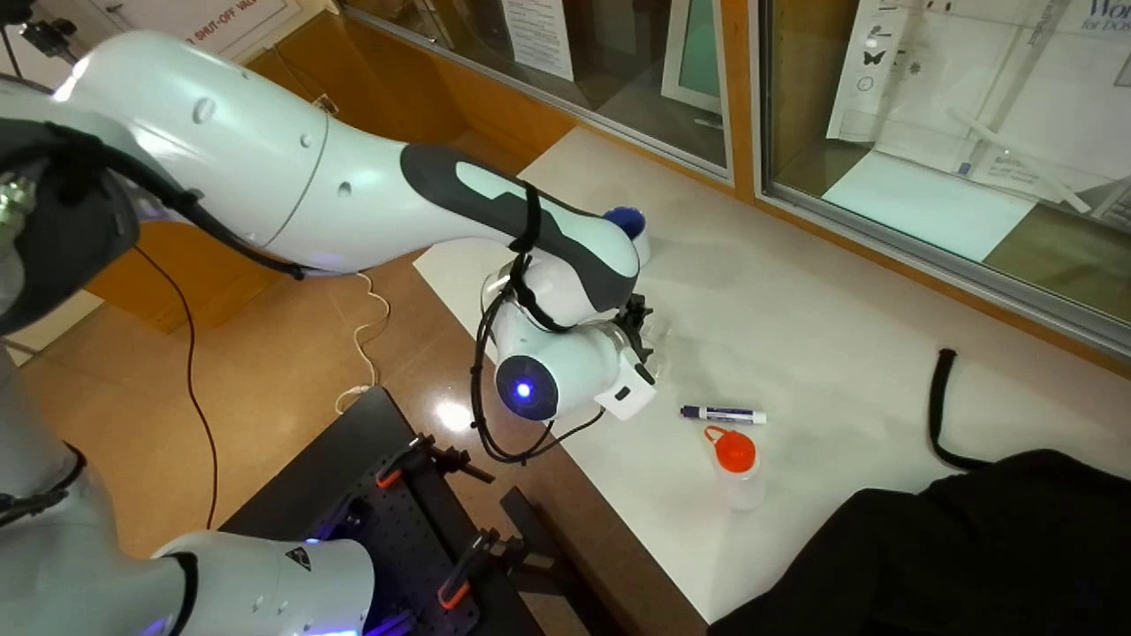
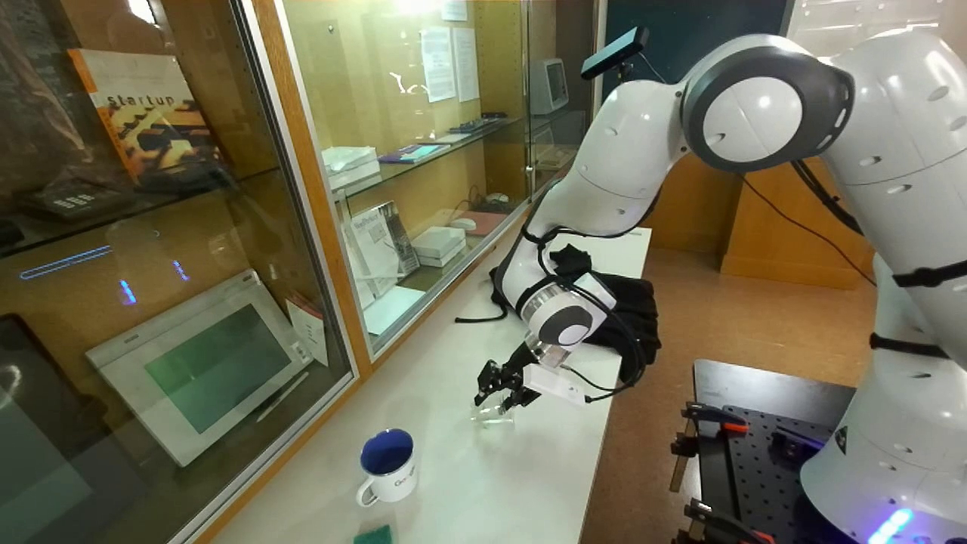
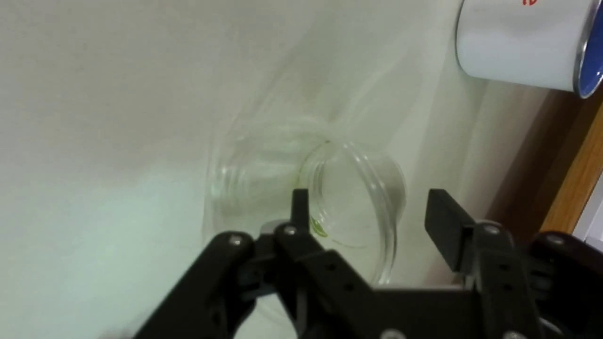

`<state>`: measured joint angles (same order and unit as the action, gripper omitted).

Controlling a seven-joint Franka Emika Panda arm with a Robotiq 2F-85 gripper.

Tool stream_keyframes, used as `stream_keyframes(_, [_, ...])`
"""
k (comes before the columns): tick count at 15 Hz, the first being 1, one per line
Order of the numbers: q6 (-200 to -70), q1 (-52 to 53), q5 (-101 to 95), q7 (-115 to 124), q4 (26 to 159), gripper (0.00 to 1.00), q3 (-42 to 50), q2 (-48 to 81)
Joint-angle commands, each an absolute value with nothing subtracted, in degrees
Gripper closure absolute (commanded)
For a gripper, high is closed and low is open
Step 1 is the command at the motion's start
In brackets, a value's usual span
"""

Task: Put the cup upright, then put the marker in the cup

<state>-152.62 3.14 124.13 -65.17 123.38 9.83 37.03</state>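
A clear cup [image 3: 254,188] is in the wrist view and appears to stand upright, its mouth towards the camera. My gripper [image 3: 367,207] is open at this cup. One finger is in front of or within its mouth, the other outside its rim. The clear cup [image 2: 495,418] is faint below the gripper [image 2: 492,403] in an exterior view. A white mug, blue inside [image 2: 387,483], stands upright nearby; it also shows in the wrist view [image 3: 523,47]. The marker [image 1: 723,414], white with a dark blue cap, lies on the table and is out of sight in the wrist view.
A clear bottle with a red-orange lid [image 1: 735,452] is beside the marker. A black cloth item [image 1: 954,548] with a strap covers one table end. A green pad [image 2: 374,535] lies by the mug. A glass cabinet with a wooden frame [image 1: 740,97] borders the table.
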Motion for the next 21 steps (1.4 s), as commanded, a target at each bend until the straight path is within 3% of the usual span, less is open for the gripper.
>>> stream_keyframes(1, [-151.41, 3.23, 126.01, -66.50, 122.84, 0.64, 9.85, 37.33])
stream_keyframes(6, [-151.04, 3.28, 126.14, -66.42, 123.33, 0.99, 9.89, 36.58])
stream_keyframes(10, [-151.96, 5.04, 120.46, -62.57, 126.91, 0.99, 10.59, 31.97])
stream_keyframes(17, [-166.96, 9.51, 86.84, -43.19, 131.71, 0.99, 8.21, 26.12])
stream_keyframes(21, [-170.47, 19.09, 65.54, -29.18, 133.40, 0.99, 14.87, 27.82])
